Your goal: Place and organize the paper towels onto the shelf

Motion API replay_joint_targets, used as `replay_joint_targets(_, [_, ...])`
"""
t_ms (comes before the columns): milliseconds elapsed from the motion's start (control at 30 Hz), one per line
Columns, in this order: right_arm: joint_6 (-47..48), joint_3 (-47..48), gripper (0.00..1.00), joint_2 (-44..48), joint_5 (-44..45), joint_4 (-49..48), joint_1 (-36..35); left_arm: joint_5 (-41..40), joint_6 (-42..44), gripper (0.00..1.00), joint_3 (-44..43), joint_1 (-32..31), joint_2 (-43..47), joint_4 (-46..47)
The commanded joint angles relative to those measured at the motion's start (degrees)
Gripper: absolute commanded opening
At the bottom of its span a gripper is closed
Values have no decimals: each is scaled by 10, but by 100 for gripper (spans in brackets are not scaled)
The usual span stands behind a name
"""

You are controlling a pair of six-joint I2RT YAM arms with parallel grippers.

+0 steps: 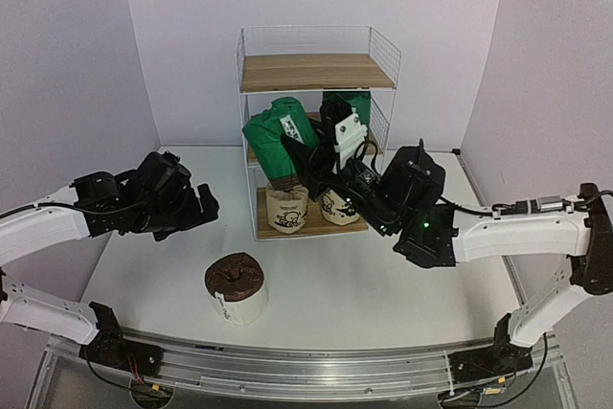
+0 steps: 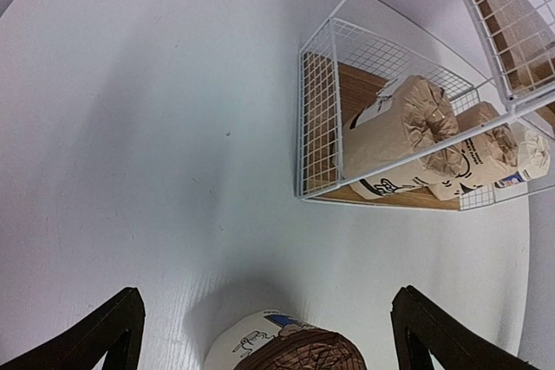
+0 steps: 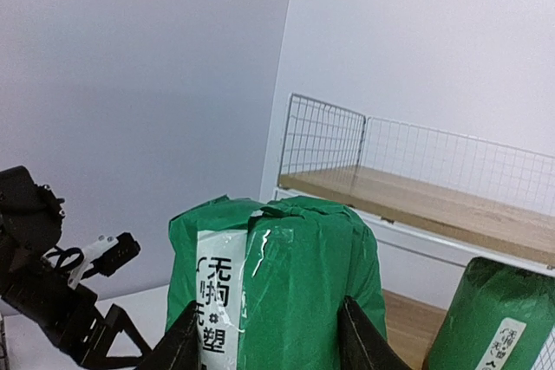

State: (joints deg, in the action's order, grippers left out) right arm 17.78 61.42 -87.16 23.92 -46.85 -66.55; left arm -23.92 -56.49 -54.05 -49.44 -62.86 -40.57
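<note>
Clamping the green roll in the right gripper, angling it onto the middle tier of the shelf at the counter's far edge, probably beside its green twin, while hovering the left gripper, wide open and empty, over the brown-topped roll near the front edge.

The left wrist view is cropping the brown-topped roll below; the right wrist view is cropping the clamped green roll likewise.

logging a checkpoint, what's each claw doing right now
left claw: open, holding nothing
right claw: closed on a green paper towel roll
</note>
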Motion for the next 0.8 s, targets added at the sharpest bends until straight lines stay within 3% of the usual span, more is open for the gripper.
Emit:
replay_joint_targets(0, [55, 52, 0, -39, 10, -163, 13, 15, 34, 100, -4, 2, 16, 49])
replay_joint_targets(367, [43, 61, 0, -117, 13, -298, 62, 11, 48, 100, -11, 2, 18, 47])
replay_joint_targets(767, [42, 35, 0, -146, -15, -341, 74, 6, 55, 100, -24, 2, 5, 39])
